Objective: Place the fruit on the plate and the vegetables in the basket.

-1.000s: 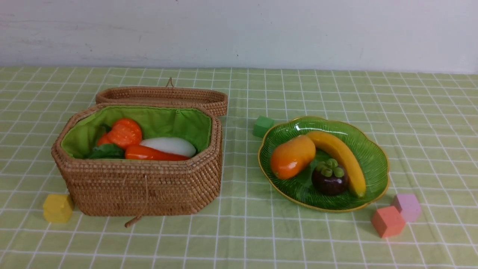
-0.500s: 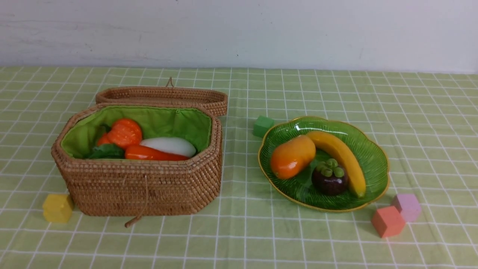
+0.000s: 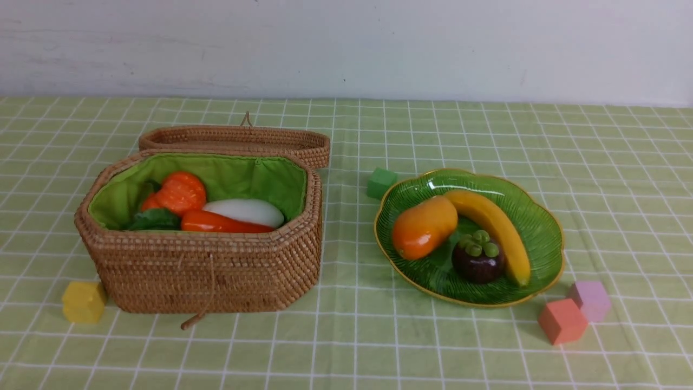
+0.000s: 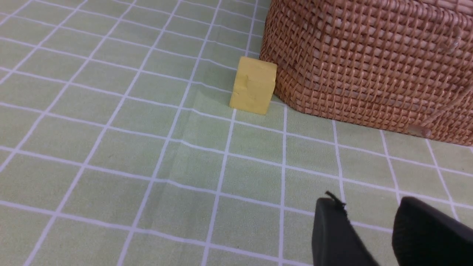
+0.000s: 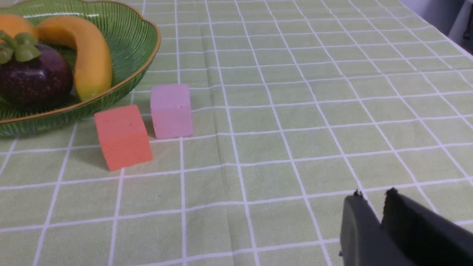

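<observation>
The open wicker basket (image 3: 206,271) on the left holds the orange pumpkin (image 3: 181,192), the white vegetable (image 3: 246,211), the carrot (image 3: 222,223) and something dark green (image 3: 154,219). On the green plate (image 3: 541,227) at the right lie the banana (image 3: 495,227), the orange mango (image 3: 424,226) and the mangosteen (image 3: 477,260). Neither arm shows in the front view. My left gripper (image 4: 369,203) hovers low over the cloth near the basket's wall (image 4: 369,55), open and empty. My right gripper (image 5: 373,195) is off to the side of the plate (image 5: 129,37), its tips a narrow gap apart with nothing between.
The basket's lid (image 3: 238,138) lies back behind it. A yellow cube (image 3: 84,301) sits at the basket's front left corner. A green cube (image 3: 381,183) is behind the plate. A red cube (image 3: 562,320) and a pink cube (image 3: 590,299) sit at its front right.
</observation>
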### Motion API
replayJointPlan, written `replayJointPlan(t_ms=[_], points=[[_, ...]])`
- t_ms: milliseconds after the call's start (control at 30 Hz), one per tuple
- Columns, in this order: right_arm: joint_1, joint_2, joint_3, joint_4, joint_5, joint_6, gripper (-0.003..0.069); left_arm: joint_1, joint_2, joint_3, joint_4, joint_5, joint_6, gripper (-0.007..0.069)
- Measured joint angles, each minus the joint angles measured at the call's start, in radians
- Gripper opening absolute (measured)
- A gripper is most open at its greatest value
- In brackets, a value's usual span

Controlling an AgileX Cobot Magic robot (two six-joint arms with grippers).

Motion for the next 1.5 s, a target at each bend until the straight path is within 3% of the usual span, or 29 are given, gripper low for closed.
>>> replayJointPlan(t_ms=[1500], points=[[0.000, 0.000, 0.001, -0.001, -0.002, 0.000, 0.0151, 0.000, 0.000, 0.000, 0.000, 0.000, 0.000, 0.0239]])
